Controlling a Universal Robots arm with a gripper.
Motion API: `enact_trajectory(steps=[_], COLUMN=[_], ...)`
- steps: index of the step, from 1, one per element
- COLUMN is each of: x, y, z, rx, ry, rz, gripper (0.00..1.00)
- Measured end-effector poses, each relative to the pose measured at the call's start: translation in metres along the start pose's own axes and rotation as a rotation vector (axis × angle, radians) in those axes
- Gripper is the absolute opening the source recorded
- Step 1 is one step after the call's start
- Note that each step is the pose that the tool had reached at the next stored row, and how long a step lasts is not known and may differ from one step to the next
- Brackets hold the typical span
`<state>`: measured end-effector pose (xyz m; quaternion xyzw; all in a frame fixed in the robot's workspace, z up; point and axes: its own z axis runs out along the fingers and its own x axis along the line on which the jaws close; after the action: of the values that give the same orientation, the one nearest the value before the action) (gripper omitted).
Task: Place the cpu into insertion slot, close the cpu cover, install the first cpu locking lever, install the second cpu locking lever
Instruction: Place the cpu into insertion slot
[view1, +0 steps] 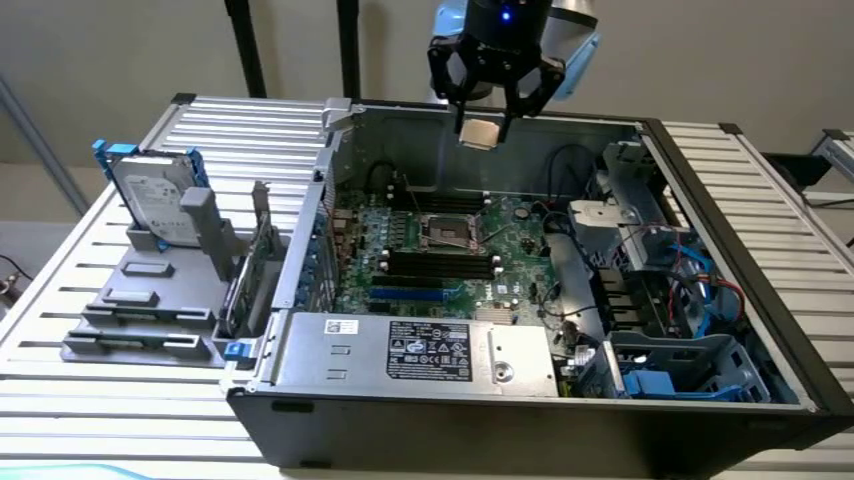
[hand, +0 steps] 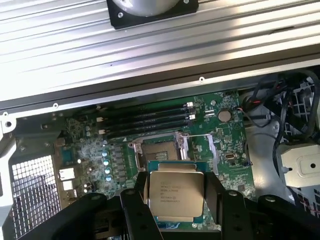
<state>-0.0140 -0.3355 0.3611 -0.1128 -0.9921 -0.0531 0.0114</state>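
step in hand: carrying the cpu (hand: 176, 194) to the insertion slot (hand: 158, 154); by the look of it the first of the four steps, not yet done.
gripper (view1: 486, 116): hanging over the far side of the open computer case (view1: 534, 430), high above the motherboard (hand: 95, 150).
fingers (hand: 136, 212): closed to just the chip's width, one on each opposite edge, pinching the cpu flat with its printed face toward the wrist camera.
cpu: between the fingertips, touching nothing else.
insertion slot: well below the fingertips and a little ahead of them; dark middle bare, no chip in it.
memory slots (hand: 145, 120): farther ahead of the fingers, just past the slot.
next move, as judged: calls for centring the chip over the slot, level, edges parallel to the metal rim, then a gentle descent; risk of bent pins if tilted or off-centre.
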Motion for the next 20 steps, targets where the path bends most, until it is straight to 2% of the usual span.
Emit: enact_trajectory(steps=[10,20], x=[0.0,0.0], y=[0.0,0.0], z=[0.0,0.0], rx=[-0.0025,-0.0062], ry=[-0.0039,-0.0114], rz=[0.144,0.29], gripper=[0.55,0.55])
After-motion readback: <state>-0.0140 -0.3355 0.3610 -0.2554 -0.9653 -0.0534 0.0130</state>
